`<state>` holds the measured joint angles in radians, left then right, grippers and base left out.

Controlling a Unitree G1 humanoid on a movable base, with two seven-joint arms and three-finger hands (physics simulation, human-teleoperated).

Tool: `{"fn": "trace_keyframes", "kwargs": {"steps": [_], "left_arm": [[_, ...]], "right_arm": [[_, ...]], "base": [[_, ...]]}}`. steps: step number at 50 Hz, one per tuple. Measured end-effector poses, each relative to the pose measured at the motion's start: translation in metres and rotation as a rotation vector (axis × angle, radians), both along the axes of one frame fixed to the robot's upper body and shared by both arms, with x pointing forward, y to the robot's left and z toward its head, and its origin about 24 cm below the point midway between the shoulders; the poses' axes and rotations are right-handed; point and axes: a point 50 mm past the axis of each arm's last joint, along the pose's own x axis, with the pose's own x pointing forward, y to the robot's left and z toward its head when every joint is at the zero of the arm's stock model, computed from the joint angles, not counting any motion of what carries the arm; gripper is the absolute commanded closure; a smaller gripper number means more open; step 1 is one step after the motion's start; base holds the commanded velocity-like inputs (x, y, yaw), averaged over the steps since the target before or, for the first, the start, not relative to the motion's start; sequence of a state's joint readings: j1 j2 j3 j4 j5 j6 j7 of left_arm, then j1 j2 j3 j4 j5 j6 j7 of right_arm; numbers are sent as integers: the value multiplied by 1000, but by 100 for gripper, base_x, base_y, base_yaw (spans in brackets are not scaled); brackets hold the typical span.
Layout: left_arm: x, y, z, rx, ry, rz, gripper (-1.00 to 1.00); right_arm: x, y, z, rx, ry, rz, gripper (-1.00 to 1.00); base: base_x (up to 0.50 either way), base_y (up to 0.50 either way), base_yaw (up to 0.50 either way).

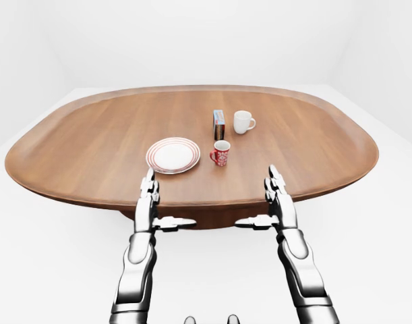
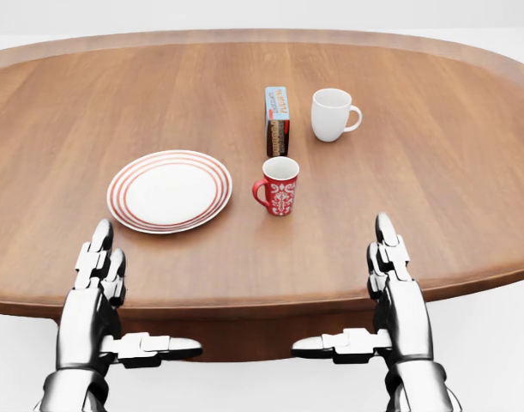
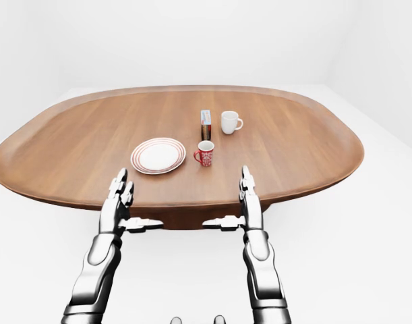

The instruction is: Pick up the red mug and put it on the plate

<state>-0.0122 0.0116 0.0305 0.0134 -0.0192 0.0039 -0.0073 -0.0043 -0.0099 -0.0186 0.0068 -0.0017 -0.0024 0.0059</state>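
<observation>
Both hands' fingers are lying released at the table's near edge; the right hand (image 2: 397, 283) should be approaching the red patterned ceramic mug (image 2: 279, 185) opposite its handle.

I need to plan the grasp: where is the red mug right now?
In the head view the red mug stands upright near the table's middle, just right of the plate, below the small box.

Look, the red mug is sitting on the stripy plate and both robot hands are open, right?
Not quite. The red mug stands on the table beside the plate, to its right in the head view. Both the left hand and the right hand are open.
</observation>
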Motion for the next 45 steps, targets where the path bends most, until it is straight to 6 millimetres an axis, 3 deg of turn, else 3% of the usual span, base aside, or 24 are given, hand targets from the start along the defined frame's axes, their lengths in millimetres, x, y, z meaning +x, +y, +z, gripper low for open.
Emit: {"fn": "trace_keyframes", "kwargs": {"steps": [15,21,29,45], "left_arm": [[3,14,-2,-20,-5,42,-100],[3,22,9,-23,-37,70,-100],[7,40,43,-2,-125,118,-100],[5,80,137,67,-490,223,-100]], "right_arm": [[0,-7,3,-21,-4,-11,-100],[1,-11,18,-30,-38,-28,-100],[-2,-18,59,-55,-193,-45,-100],[-7,-32,129,-113,-492,-65,-100]], "base": [[0,0,0],[0,0,0],[0,0,0],[0,0,0]]}}
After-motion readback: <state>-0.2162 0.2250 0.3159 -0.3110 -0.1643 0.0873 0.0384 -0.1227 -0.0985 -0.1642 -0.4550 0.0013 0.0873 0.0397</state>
